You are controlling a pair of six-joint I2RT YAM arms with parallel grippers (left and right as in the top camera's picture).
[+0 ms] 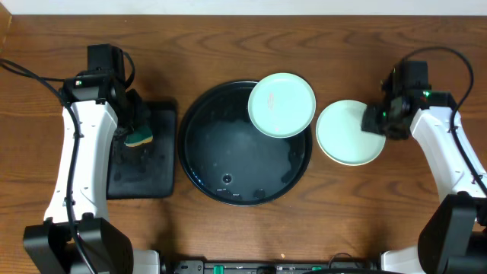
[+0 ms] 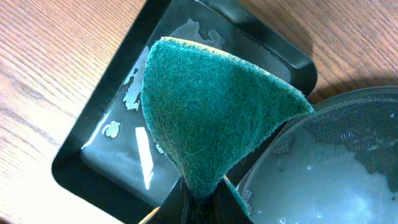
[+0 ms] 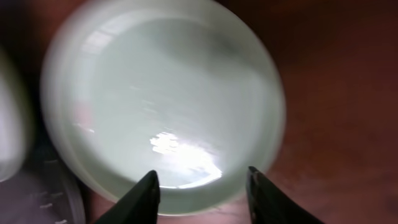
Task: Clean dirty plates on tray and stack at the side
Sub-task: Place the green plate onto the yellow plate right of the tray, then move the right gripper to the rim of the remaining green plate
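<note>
A large round black tray (image 1: 199,164) lies mid-table with water beads on it. One light mint plate (image 1: 281,105) rests across its upper right rim. A second pale plate (image 1: 346,135) lies on the wood tabletop just right of the tray. My right gripper (image 1: 378,122) hangs at that plate's right edge. In the right wrist view this plate (image 3: 161,93) fills the frame, and the right gripper (image 3: 202,190) is open with its fingers either side of the near rim. My left gripper (image 2: 202,190) is shut on a green sponge (image 2: 211,106).
A small rectangular black tray (image 1: 144,171) with puddles of water lies left of the round tray, under the sponge (image 1: 139,138). The round tray's rim (image 2: 292,134) comes close to it. Bare wood tabletop (image 1: 319,46) surrounds both. Cables run along both arms.
</note>
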